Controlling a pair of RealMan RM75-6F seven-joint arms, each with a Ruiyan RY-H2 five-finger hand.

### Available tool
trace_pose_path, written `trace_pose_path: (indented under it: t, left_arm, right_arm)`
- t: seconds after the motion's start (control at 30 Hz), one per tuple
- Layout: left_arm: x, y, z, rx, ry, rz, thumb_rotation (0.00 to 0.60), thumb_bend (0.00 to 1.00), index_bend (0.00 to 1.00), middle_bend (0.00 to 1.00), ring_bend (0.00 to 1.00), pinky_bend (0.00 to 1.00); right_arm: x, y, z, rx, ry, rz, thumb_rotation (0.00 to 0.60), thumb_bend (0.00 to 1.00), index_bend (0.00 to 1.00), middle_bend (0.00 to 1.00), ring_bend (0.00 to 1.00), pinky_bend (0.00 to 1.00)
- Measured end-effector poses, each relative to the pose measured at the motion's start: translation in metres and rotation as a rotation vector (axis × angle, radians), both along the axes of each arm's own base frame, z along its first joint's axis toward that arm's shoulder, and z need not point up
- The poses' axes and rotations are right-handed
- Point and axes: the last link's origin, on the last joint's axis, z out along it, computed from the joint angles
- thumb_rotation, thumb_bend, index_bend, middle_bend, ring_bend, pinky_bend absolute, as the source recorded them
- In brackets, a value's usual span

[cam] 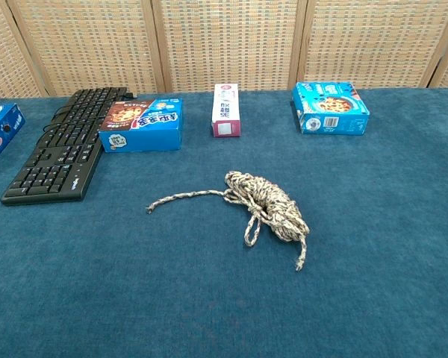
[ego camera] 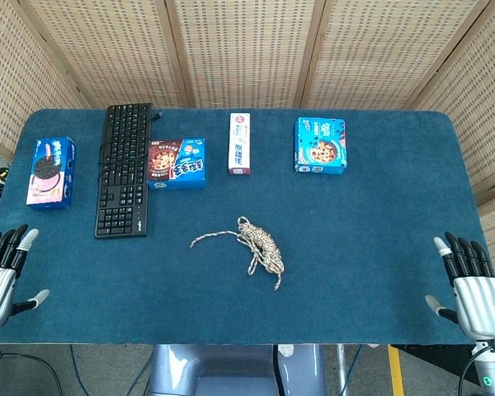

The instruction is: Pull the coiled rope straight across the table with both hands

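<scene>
A speckled beige rope [ego camera: 260, 245] lies bundled in a loose coil at the middle of the blue table [ego camera: 371, 239]; one end trails out to the left and another points toward the front edge. The chest view shows the same rope [cam: 269, 206] close up, with nothing touching it. My left hand [ego camera: 2, 272] hangs at the table's left front corner, fingers spread and empty. My right hand [ego camera: 472, 289] is at the right front corner, likewise spread and empty. Both hands are far from the rope and absent from the chest view.
Along the back stand a black keyboard [ego camera: 124, 169], a cookie box [ego camera: 176, 162] beside it, a narrow white box [ego camera: 239, 143] and a blue biscuit box [ego camera: 320, 145]. A blue and pink cookie box [ego camera: 52, 172] lies at the far left. Woven screens back the table.
</scene>
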Motion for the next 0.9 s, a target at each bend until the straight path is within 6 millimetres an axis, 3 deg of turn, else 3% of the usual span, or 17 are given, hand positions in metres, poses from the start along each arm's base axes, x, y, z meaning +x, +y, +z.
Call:
trace_pose_path:
  t: [0.27, 0.4, 0.63, 0.9]
  left_arm:
    - [-0.002, 0.002, -0.003, -0.008, -0.001, 0.011, 0.6, 0.0, 0.0, 0.0, 0.0, 0.0]
    - [-0.001, 0.004, -0.006, -0.015, 0.009, 0.012, 0.6, 0.0, 0.0, 0.0, 0.0, 0.0]
    - [0.004, 0.006, -0.01, -0.022, 0.004, 0.001, 0.6, 0.0, 0.0, 0.0, 0.0, 0.0]
    - [0.003, 0.009, -0.014, -0.031, 0.005, 0.01, 0.6, 0.0, 0.0, 0.0, 0.0, 0.0]
  right_arm:
    - [0.002, -0.003, -0.004, 0.045, -0.001, -0.005, 0.6, 0.0, 0.01, 0.0, 0.0, 0.0]
    - [0.011, -0.01, -0.008, 0.075, 0.012, 0.049, 0.6, 0.0, 0.13, 0.0, 0.0, 0.0]
    - [0.049, -0.053, -0.03, 0.211, 0.029, 0.312, 0.6, 0.0, 0.28, 0.0, 0.0, 0.0]
    - [0.092, -0.088, -0.067, 0.405, 0.084, 0.473, 0.6, 0.03, 0.33, 0.0, 0.0, 0.0]
